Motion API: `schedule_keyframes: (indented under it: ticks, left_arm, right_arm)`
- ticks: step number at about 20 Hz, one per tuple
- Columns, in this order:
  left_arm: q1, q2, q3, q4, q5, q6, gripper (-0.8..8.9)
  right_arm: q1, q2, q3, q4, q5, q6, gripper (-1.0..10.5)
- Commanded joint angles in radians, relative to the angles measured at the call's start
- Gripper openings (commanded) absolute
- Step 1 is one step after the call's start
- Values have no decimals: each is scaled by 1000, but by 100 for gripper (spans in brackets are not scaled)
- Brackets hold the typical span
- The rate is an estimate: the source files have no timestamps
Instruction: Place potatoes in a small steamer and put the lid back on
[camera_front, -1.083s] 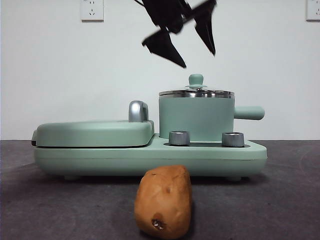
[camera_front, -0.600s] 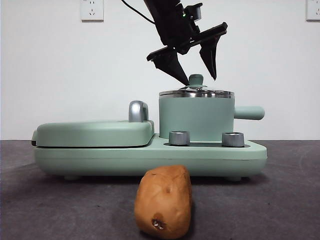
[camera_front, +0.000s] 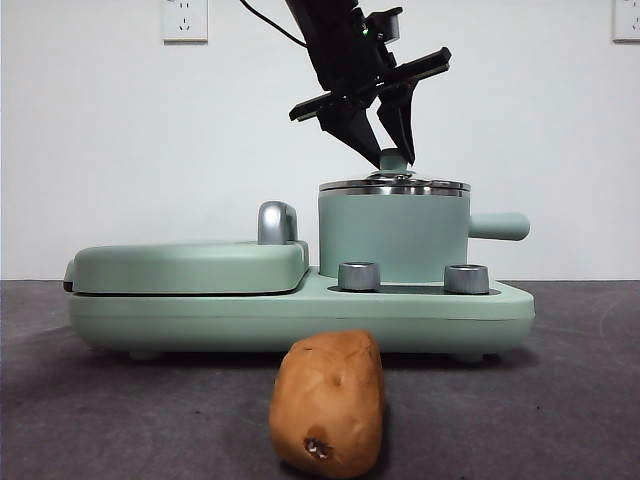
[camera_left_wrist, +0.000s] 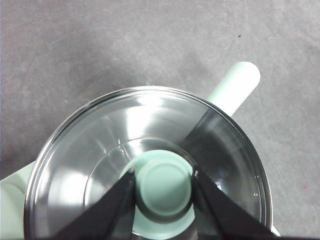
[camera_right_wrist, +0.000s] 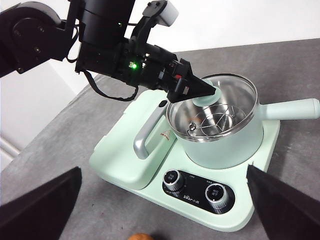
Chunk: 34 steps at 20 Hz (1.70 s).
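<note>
- Directly over the pot, the left gripper (camera_front: 396, 158) has its two black jaws pressed against opposite sides of the knob (camera_left_wrist: 164, 184) — closed on it, no gap showing in the left wrist view.
- Knob belongs to the lid (camera_left_wrist: 105, 150), clear glass with a steel rim, which sits level on the small steamer (camera_front: 392, 238); a wire rack is visible through the glass from the right wrist view.
- Steamer's stubby side handle (camera_front: 498, 226) juts out away from the griddle side.
- Left arm (camera_right_wrist: 107, 42) comes down at a slant from above, a green light lit on its body.
- Steamer stands on the mint-green base unit (camera_front: 300, 315), behind two steel dials (camera_front: 358, 276), beside the flat griddle cover (camera_front: 190, 267) with its chrome handle (camera_front: 277, 222).
- Potato (camera_front: 328, 402) lies on the dark table (camera_front: 560, 400) in front of the base, well apart from the pot — dark blemish on the near end.
- Right gripper (camera_right_wrist: 160, 210): jaws spread wide apart, holding nothing, high above the front of the appliance.
</note>
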Motion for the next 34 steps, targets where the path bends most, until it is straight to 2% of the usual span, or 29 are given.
schedule_keyframes:
  ticks: [1,3,7,11,15,21,25,27,34]
  left_arm:
    - [-7,21,77,-19,8,3,14]
    - [-7,18,147,-91,8,3,14]
    - [2,17,327,-225,8,3,14]
    - [32,15,506,-399,8,22,14]
    - [94,10,608,-500,8,24,14]
    - [208,-35,626,-554,8,24,14]
    - [280,-86,626,-584,8,24,14]
    - [312,-116,626,-602,8,23,14]
    - [358,-186,626,-612,9,16,14]
  right_arm:
    - [2,5,18,4,45,-7,526]
    - [9,5,18,-14,106,-7,526]
    - [74,52,55,-103,172,-7,526]
    - [219,168,170,-264,294,33,525]
    - [443,311,238,-327,400,175,509]
    - [798,571,239,-305,611,357,493]
    - [915,759,239,-248,622,424,493]
    - [946,841,240,-228,623,433,493]
    - [972,1028,239,-164,626,434,490]
